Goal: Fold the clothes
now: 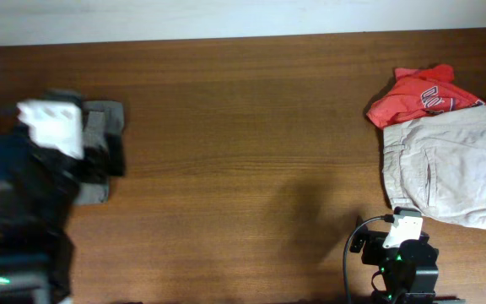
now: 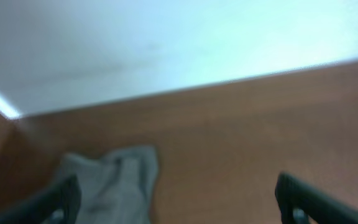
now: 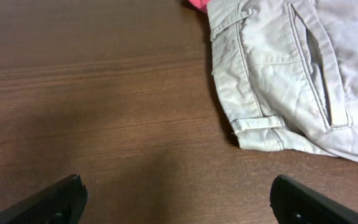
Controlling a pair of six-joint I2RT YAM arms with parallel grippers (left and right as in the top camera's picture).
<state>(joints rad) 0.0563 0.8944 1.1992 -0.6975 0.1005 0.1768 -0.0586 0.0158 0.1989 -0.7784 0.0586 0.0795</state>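
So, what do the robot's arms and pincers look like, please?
Both arms are black. The right arm has a white block, a green light and a looping black cable. The left arm, blurred, also shows a white part. The left pincer and right pincer have dark fingers.

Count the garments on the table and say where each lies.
3: a grey garment at the left, partly under the left arm; a red T-shirt at the far right; beige shorts adjoining it. More may be hidden.

right arm [image 1: 403,262] at table [image 1: 243,127] near edge: black, white wrist block, green LED, black looping cable. left arm [image 1: 24,203]: same colours, blurred. left gripper [image 2: 178,194], right gripper [image 3: 176,190]: black fingers.
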